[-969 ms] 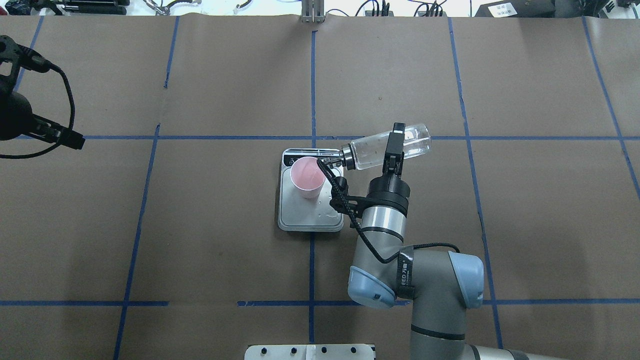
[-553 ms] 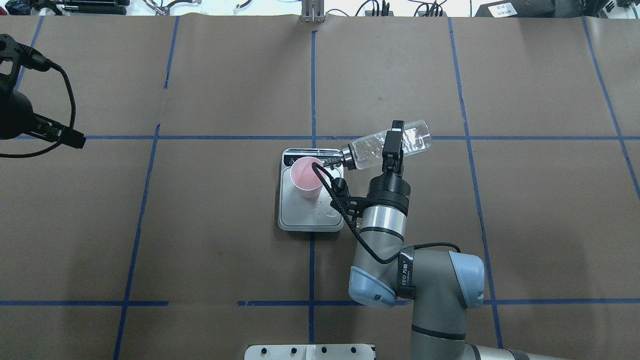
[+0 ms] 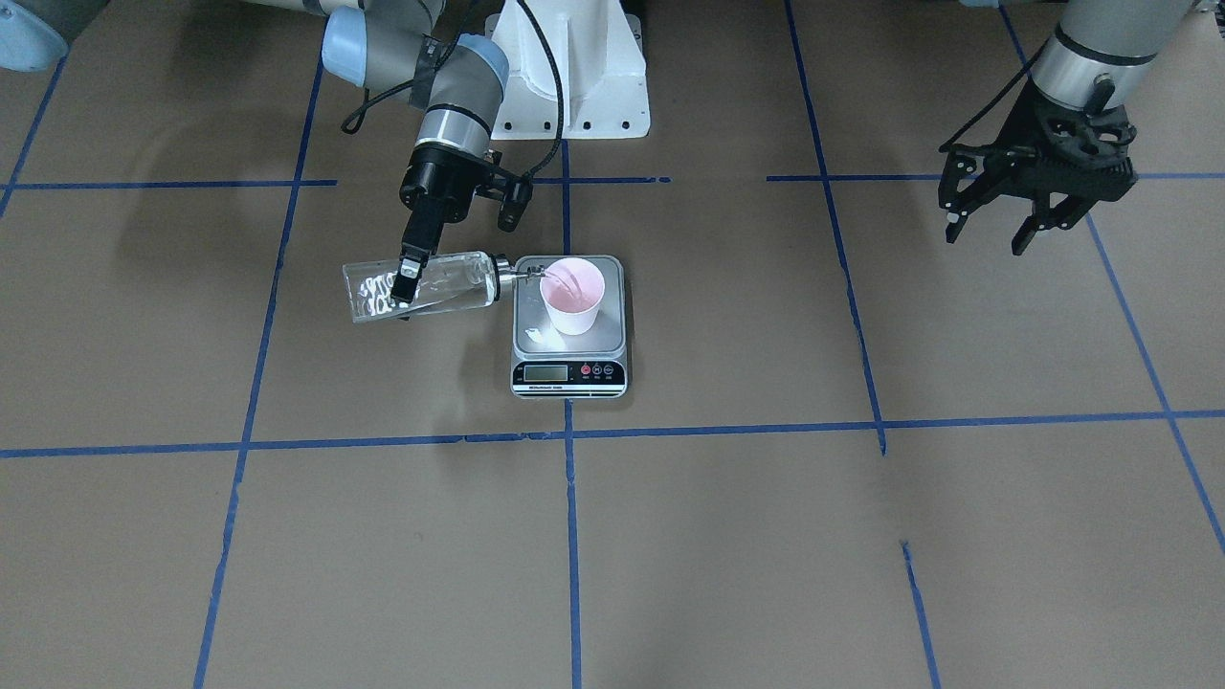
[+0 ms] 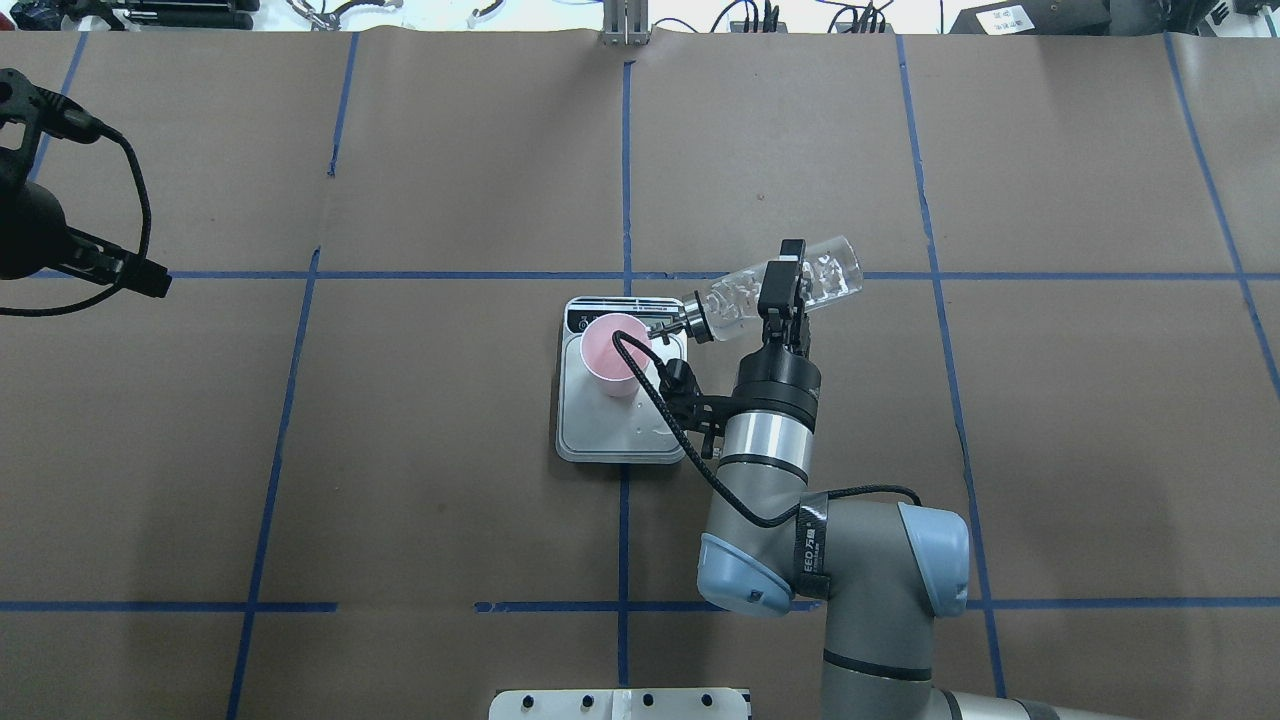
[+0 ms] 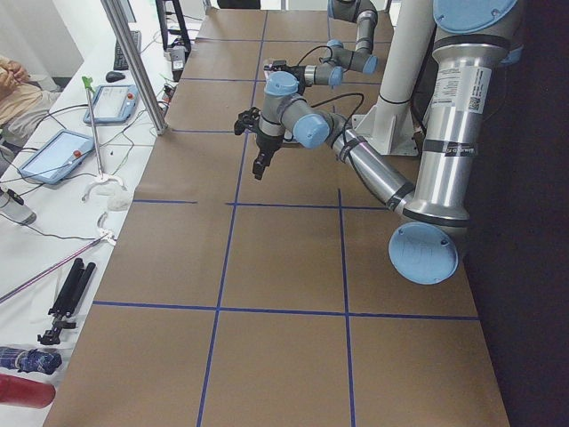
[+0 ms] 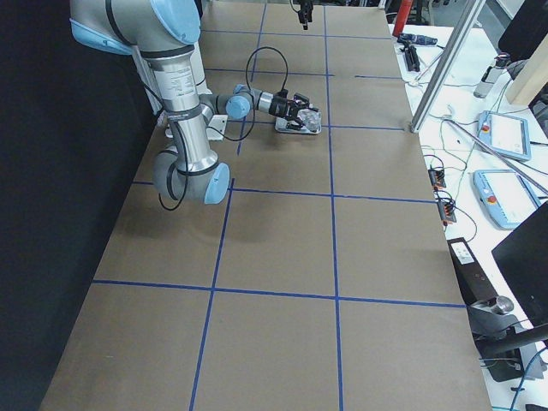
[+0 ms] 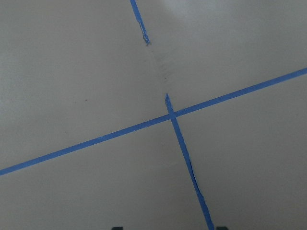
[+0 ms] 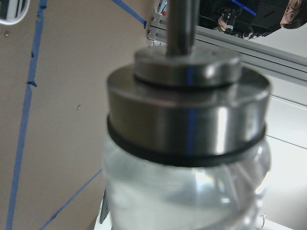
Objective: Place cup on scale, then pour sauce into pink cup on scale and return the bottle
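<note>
Status check, working from the operators' edge of the table back toward the robot.

Closest in is the scale (image 3: 570, 375), display strip facing out (can't read the digits, too small). The pink cup (image 3: 572, 304) stands upright on its platform, toward the back half, so step one is done. There's a shiny, wet-looking patch (image 3: 544, 337) on the platform just beside the cup. My guess is a bit got spilled, but I can't be sure.

Next back is the bottle (image 3: 459, 280), tipped over close to level and held off the table, with its spout (image 3: 522, 274) right at the cup's rim. A thin line arcs from the spout into the cup, and the sauce (image 3: 375, 299) at the bottle's base end looks bubbly, so I'd say the pour is happening right now. How full the cup is, no idea from these angles.

The right gripper (image 3: 410, 282) is clamped across the bottle's middle, one finger above and one below.

Furthest back and way off to the side, the left gripper (image 3: 986, 239) hangs above bare paper with its fingers spread, holding nothing, well apart from everything else.

What's left: finish the pour, tip the bottle upright, put it back on the table (where it came from, these shots don't say) and let go. Somewhere past halfway, I reckon.
</note>
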### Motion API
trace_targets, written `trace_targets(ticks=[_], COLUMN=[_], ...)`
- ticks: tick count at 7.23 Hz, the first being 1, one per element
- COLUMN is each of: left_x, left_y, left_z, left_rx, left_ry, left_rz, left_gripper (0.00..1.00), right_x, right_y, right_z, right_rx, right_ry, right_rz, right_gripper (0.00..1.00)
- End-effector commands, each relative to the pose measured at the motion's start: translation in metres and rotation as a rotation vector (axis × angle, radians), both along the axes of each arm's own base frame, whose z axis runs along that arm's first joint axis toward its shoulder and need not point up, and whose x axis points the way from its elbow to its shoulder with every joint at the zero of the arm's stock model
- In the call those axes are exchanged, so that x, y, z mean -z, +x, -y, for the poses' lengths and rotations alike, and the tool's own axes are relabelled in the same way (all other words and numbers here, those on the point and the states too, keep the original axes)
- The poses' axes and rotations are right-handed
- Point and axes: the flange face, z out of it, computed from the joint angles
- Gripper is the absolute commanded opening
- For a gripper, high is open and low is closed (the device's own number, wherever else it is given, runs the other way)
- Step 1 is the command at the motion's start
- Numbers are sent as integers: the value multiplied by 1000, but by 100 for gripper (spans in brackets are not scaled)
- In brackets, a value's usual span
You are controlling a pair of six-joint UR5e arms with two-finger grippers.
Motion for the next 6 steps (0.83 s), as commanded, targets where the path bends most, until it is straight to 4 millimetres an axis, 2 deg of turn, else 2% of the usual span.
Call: trace_targets(ticks=[1,4,6], left_x=[1,1,2], left_y=[0,0,0], left_z=[0,0,0], left_rx=[0,1,2], left_ry=[1,0,1], left_rz=[-1,-1,-3], left_gripper=[72,72,72], right_x=[3,9,15], right_y=[1,4,18], right_z=[1,2,0], right_rx=[2,0,-4], right_ry=[2,3,5], right_rz=[-14,6,48], right_gripper=[0,0,0])
